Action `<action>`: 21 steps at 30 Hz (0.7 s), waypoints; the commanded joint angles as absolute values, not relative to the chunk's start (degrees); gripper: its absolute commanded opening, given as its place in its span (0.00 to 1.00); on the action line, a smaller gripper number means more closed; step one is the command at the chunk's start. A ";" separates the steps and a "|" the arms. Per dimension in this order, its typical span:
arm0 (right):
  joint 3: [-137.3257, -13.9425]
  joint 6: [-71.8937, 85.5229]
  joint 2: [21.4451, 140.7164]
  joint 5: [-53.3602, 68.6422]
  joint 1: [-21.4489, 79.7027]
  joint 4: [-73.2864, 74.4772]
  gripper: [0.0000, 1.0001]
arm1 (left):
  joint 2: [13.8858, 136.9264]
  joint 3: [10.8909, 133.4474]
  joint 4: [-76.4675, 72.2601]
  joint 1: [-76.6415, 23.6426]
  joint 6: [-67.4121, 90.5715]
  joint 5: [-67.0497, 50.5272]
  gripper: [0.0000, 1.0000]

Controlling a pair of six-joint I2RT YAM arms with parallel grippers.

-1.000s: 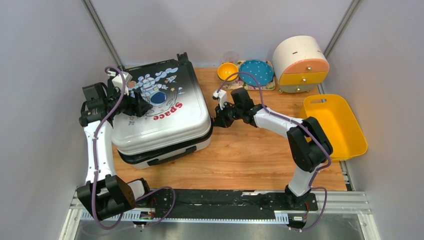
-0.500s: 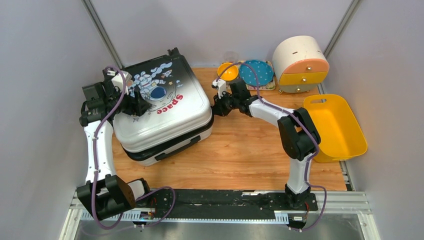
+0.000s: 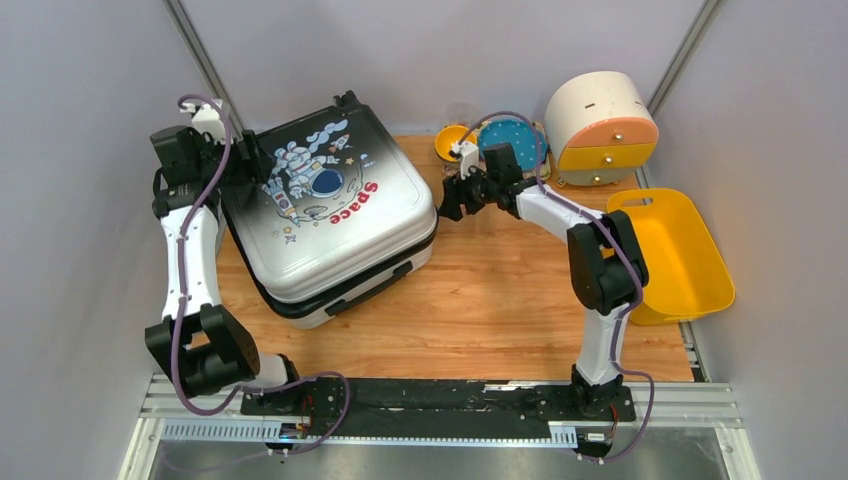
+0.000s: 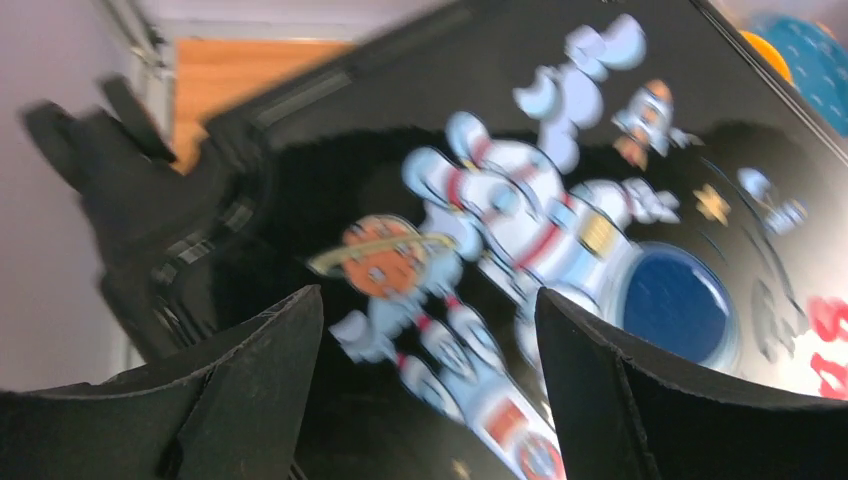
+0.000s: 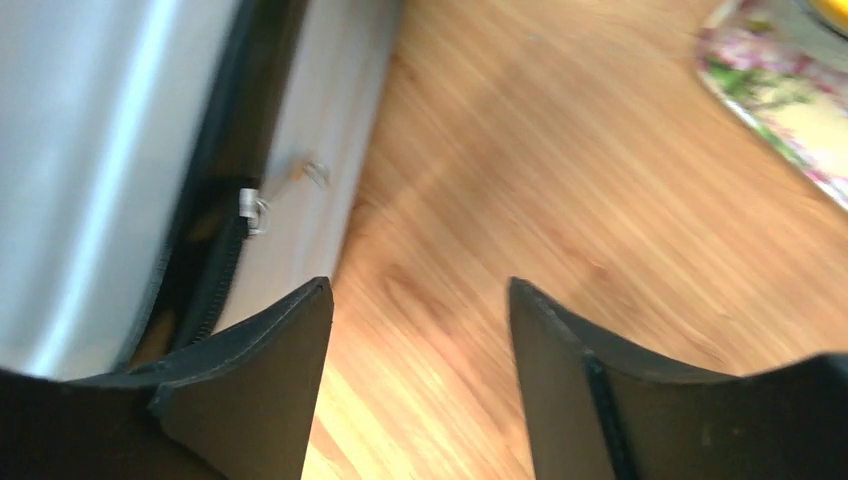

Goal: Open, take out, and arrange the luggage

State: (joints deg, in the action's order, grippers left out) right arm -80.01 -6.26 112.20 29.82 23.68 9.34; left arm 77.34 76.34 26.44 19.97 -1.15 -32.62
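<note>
From above, the luggage [image 3: 330,215] lies with its printed side up at upper left. Your left gripper [image 3: 243,165] is at its far-left corner and the right gripper [image 3: 447,200] just beside its right edge. In the left wrist view, that gripper is spread wide and empty over the glossy printed shell, so a push there could skid the case. In the right wrist view, that gripper is also wide and empty. The zipper pull [image 5: 255,210] sits at left, outside the jaws, so closing now would grab nothing.

The space is enclosed on three sides by plain, pale grey walls [image 3: 90,250]. A wooden bench [image 3: 500,300] with a warm orange grain is set between them. Two slanted metal struts [image 3: 200,60] are seen against the back wall. The near edge is bordered by an aluminium rail [image 3: 690,405]. Everything is evenly lit, and only soft shadows are cast.
</note>
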 commanded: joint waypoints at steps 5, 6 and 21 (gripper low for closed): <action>-78.85 -6.95 102.93 24.08 20.83 17.05 0.70 | 91.21 82.08 -3.59 19.86 9.49 -14.16 0.86; -76.66 -6.07 100.48 24.17 20.66 17.49 0.70 | 94.80 83.22 -4.73 19.95 9.93 -11.89 0.86; -61.79 2.64 85.09 32.60 22.05 22.41 0.69 | 120.84 105.82 -6.94 15.47 -9.56 -4.92 0.87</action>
State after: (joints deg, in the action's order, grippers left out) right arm -64.73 0.67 89.08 28.88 20.84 20.53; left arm 118.45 103.09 -3.05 18.68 2.26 -6.33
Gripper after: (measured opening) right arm 0.700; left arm 0.869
